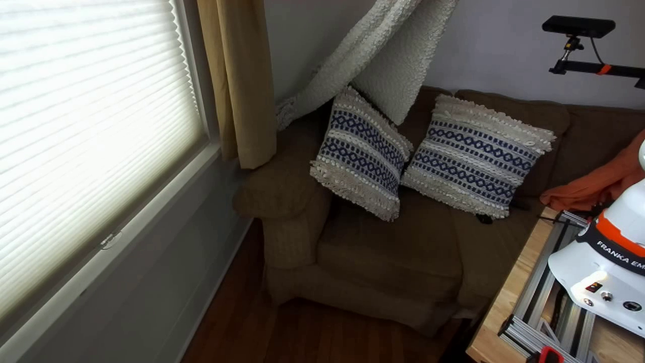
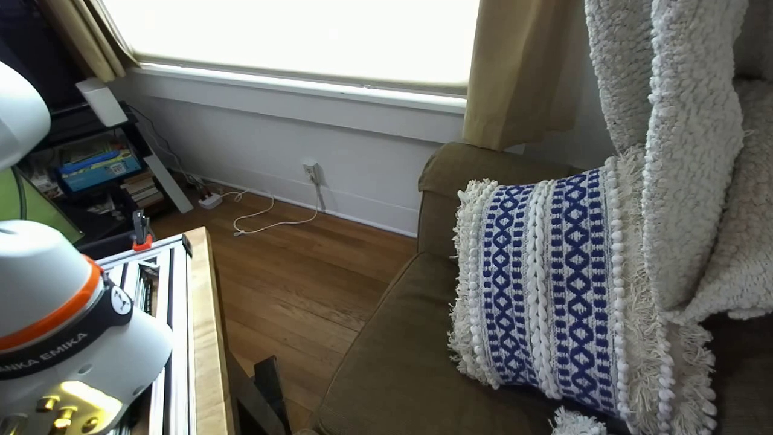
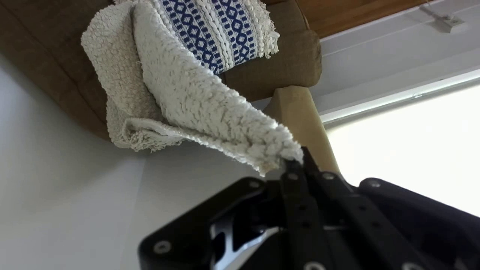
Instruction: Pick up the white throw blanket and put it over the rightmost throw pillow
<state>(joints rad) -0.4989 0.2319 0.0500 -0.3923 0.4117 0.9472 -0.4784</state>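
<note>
The white throw blanket (image 1: 403, 65) hangs in folds from above the picture in an exterior view, and it also hangs at the right of an exterior view (image 2: 694, 163). One end reaches the sofa arm; another fold hangs by the upper edge of the patterned pillow (image 1: 363, 151) nearest that arm. A second patterned pillow (image 1: 481, 154) leans on the sofa back to its right, without blanket on it. In the wrist view my gripper (image 3: 298, 159) is shut on a corner of the blanket (image 3: 202, 93), high above the sofa. The gripper is out of both exterior views.
The brown sofa (image 1: 388, 252) stands against the wall, its arm beside the tan curtain (image 1: 247, 85) and window (image 1: 90, 126). An orange cloth (image 1: 599, 181) lies on the sofa. The robot base stands on a wooden table (image 1: 494, 322). A camera on a bar (image 1: 579, 27) juts in at upper right.
</note>
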